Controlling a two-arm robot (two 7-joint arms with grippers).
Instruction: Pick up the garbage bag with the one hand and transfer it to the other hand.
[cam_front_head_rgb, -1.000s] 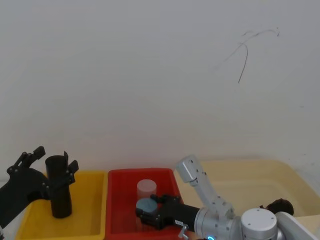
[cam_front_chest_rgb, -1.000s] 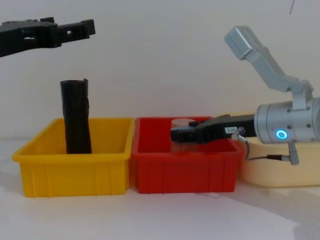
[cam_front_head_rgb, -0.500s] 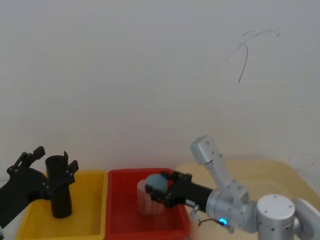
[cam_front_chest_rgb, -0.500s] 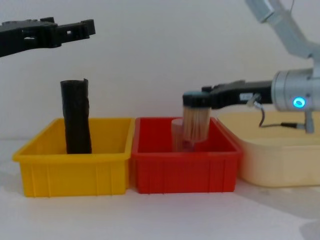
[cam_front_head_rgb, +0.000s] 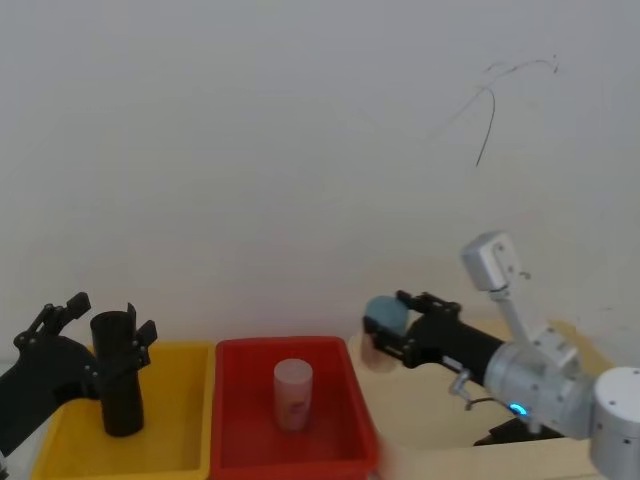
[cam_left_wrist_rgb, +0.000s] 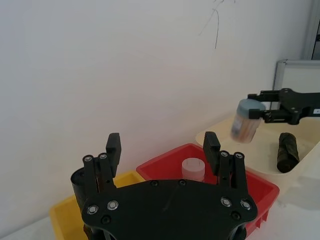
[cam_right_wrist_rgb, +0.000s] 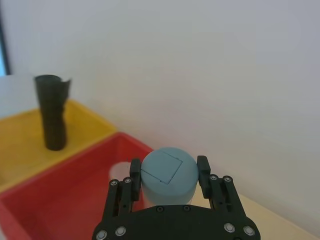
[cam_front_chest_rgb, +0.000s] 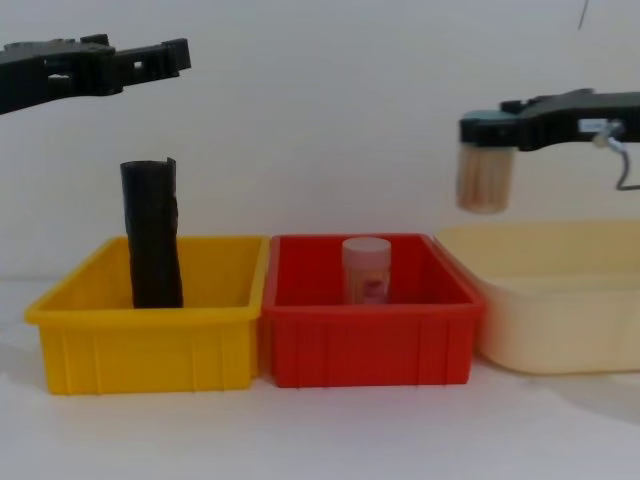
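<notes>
The garbage bag (cam_front_chest_rgb: 153, 233), a black roll, stands upright in the yellow bin (cam_front_chest_rgb: 150, 330) at lower left of the chest view, its top well above the bin rim; nothing grips it. In the head view the bag (cam_front_head_rgb: 117, 372) sits at lower left w/ the left gripper (cam_front_head_rgb: 100, 325) above its top, fingers spread, not touching as far as can be seen. In the chest view that gripper (cam_front_chest_rgb: 135, 58) shows at upper left, above the bag.

Next to the yellow bin, center frame, is the red bin (cam_front_chest_rgb: 370, 335) w/ a clear jar (cam_front_chest_rgb: 366, 270) standing inside.

Right gripper (cam_front_chest_rgb: 487, 130) is at upper right of the chest view, clamped on a jar w/ a blue lid (cam_right_wrist_rgb: 168, 174), held in the air above the near-left edge of the beige tub (cam_front_chest_rgb: 560, 300) at right. A second dark roll (cam_left_wrist_rgb: 286, 152) lies in that tub.
</notes>
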